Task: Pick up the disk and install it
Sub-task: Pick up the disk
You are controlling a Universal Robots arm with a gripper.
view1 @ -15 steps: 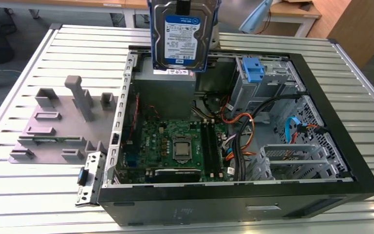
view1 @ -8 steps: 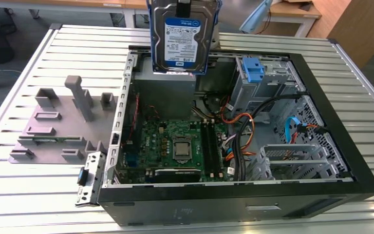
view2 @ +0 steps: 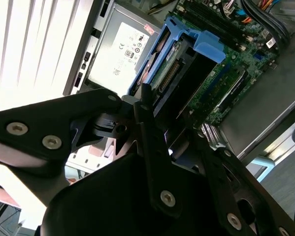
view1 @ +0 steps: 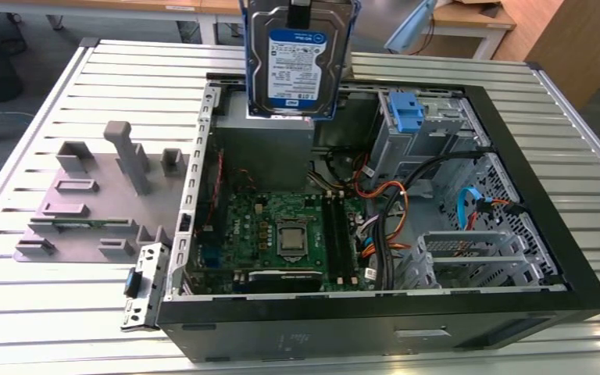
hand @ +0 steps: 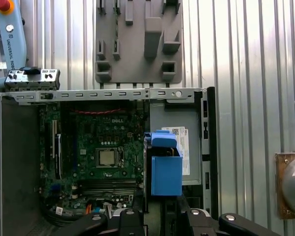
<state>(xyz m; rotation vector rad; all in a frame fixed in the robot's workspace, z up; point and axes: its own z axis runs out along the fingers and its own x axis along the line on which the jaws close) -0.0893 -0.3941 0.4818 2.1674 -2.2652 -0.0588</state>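
Exterior view: the disk (view1: pixel 300 58), flat silver metal with a glossy label in a blue plastic bracket, hangs upright above the open black case (view1: pixel 383 334), near its grey power supply (view1: pixel 263 144), with open air around its edges. Black jaws pinch its bracket.

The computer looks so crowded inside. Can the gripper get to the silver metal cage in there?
Probably yes. The case is open on top and nothing covers the silver cage; cables run beside it. But the gripper is shut on the disk, so it would arrive with its grip full.
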